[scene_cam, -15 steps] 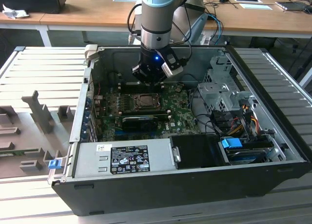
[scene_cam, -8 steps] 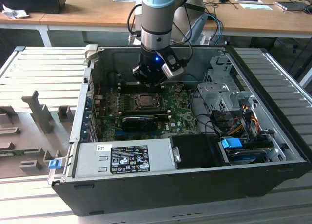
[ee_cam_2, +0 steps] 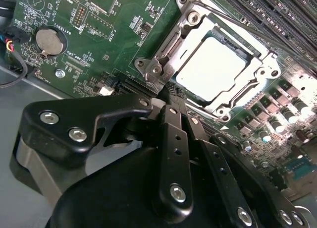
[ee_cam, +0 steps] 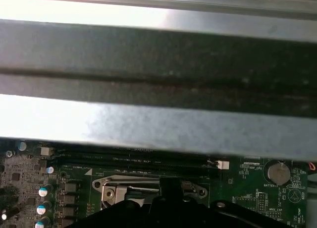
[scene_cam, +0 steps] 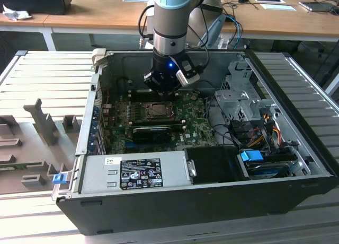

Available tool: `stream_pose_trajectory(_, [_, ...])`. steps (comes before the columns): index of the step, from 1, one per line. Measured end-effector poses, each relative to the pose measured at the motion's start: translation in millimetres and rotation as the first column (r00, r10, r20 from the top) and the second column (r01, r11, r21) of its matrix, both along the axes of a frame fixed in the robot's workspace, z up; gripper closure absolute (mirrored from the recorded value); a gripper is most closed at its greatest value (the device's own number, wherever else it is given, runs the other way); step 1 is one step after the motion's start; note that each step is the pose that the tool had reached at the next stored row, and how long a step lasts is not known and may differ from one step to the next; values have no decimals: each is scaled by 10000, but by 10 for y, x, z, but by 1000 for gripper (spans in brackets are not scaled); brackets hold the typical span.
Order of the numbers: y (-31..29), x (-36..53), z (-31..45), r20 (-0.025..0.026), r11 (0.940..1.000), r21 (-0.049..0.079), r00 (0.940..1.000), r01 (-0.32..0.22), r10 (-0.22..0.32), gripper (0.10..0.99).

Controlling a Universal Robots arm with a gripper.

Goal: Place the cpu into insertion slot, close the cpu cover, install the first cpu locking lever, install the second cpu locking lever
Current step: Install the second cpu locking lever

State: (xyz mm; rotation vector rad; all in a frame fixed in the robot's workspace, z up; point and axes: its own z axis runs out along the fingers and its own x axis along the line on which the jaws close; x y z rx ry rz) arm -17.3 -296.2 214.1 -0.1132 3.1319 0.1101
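The cpu (ee_cam_2: 210, 64) lies flat in the insertion slot (ee_cam_2: 218, 59) on the green motherboard (ee_cam_2: 99, 39), its pale metal top catching the light in the second wrist view, so the first step looks done. The cpu cover (ee_cam_2: 257, 69) appears to be down around the chip, its silvery frame ringing the bright square on all sides, so I judge the second step done as well, though whether it is fully seated I cannot tell. The gripper (ee_cam_2: 166, 91) hangs just beside the corner of the insertion slot that lies toward the round coin battery (ee_cam_2: 49, 42); its fingers (ee_cam_2: 171, 124) are drawn together to a narrow point, with no visible gap between them, and the tip sits at or against the metal lever hardware (ee_cam_2: 158, 64) along that edge of the slot. Whether it actually pinches a lever or merely presses on it is hidden by the fingers themselves. I would place the work in the locking-lever stage; I cannot tell from these pictures whether either lever is yet hooked under its catch. In the exterior view the arm (scene_cam: 169, 42) reaches down into the open computer case (scene_cam: 296, 164), with the gripper (scene_cam: 160, 93) right at the far edge of the insertion slot (scene_cam: 157, 111), well apart from the power supply (scene_cam: 132, 172) along the near wall.
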Motion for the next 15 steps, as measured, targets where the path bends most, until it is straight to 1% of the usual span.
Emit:
stream_pose_trajectory(3, [-7, 0, 4, 0, 10000, -2, 10000, 0, 0, 980])
stream_pose_trajectory(7, [-11, 0, 28, 1, 10000, 0, 10000, 0, 0, 980])
stream_pose_trajectory(10, [-27, 0, 26, 2, 10000, 2, 10000, 1, -1, 980])
stream_pose_trajectory(15, [-35, 1, 24, 1, 10000, -1, 10000, 1, -1, 980])
